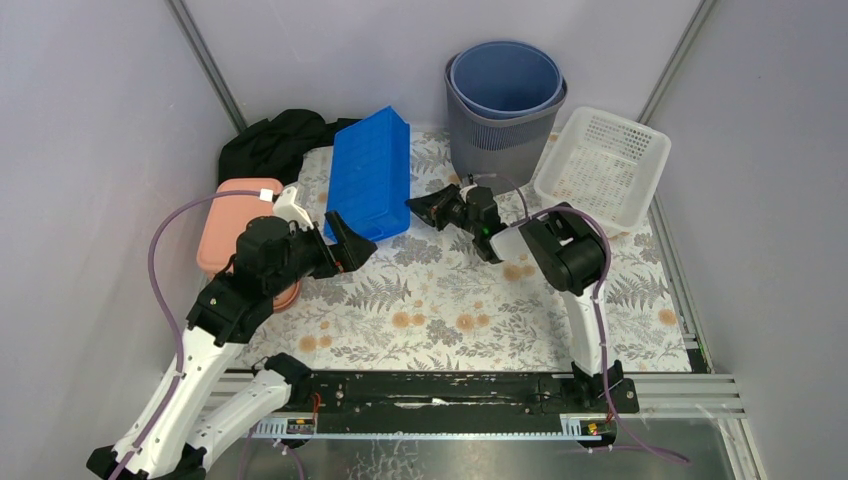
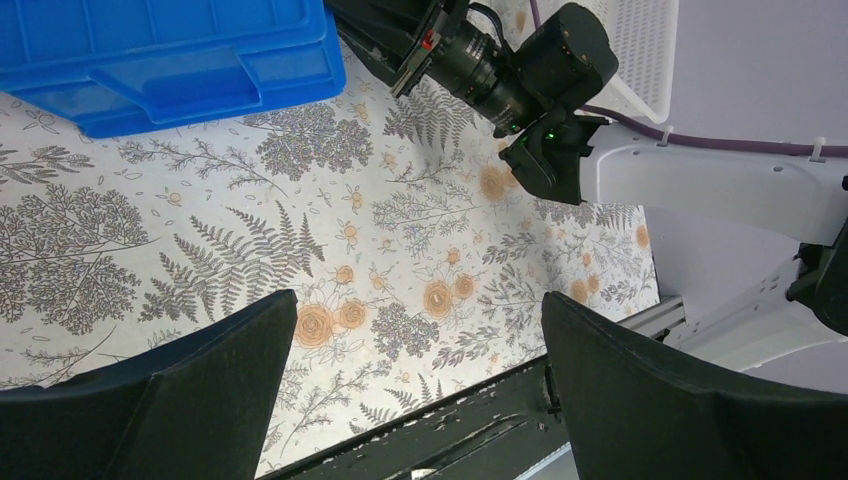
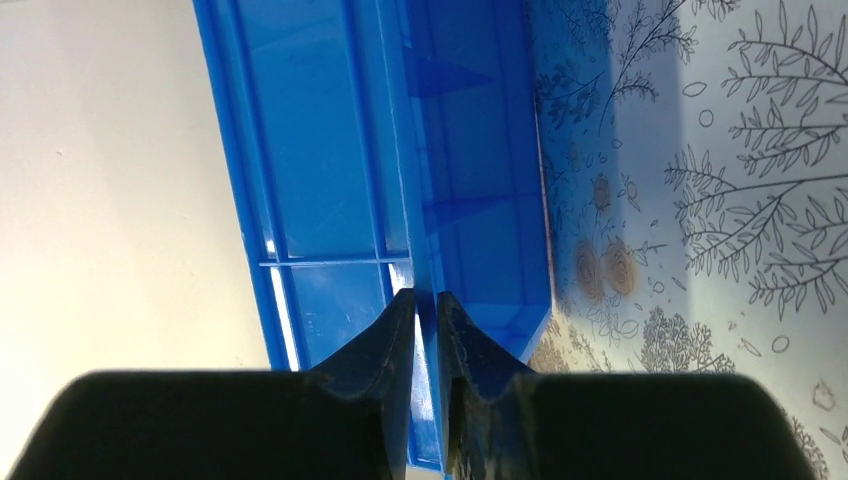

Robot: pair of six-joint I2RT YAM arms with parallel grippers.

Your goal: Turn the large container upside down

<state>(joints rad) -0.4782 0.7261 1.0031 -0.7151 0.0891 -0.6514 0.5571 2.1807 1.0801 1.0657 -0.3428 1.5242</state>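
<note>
The large container point(image 1: 370, 175) is a blue plastic bin at the back middle of the floral mat, tipped up with its ribbed underside showing. My right gripper point(image 1: 415, 205) reaches in from the right at its near right corner. In the right wrist view the right gripper point(image 3: 427, 300) is shut on the thin blue rim wall of the container point(image 3: 320, 150), one finger on each side. My left gripper point(image 1: 345, 245) hovers open just off the container's near left corner. In the left wrist view the left gripper point(image 2: 420, 310) holds nothing, and the container point(image 2: 170, 50) lies at the top left.
A grey bin point(image 1: 505, 100) with a blue bin nested inside stands at the back. A white perforated basket point(image 1: 603, 165) leans at the back right. A pink container point(image 1: 240, 225) and a black cloth point(image 1: 280, 140) lie at the left. Enclosure walls stand on both sides.
</note>
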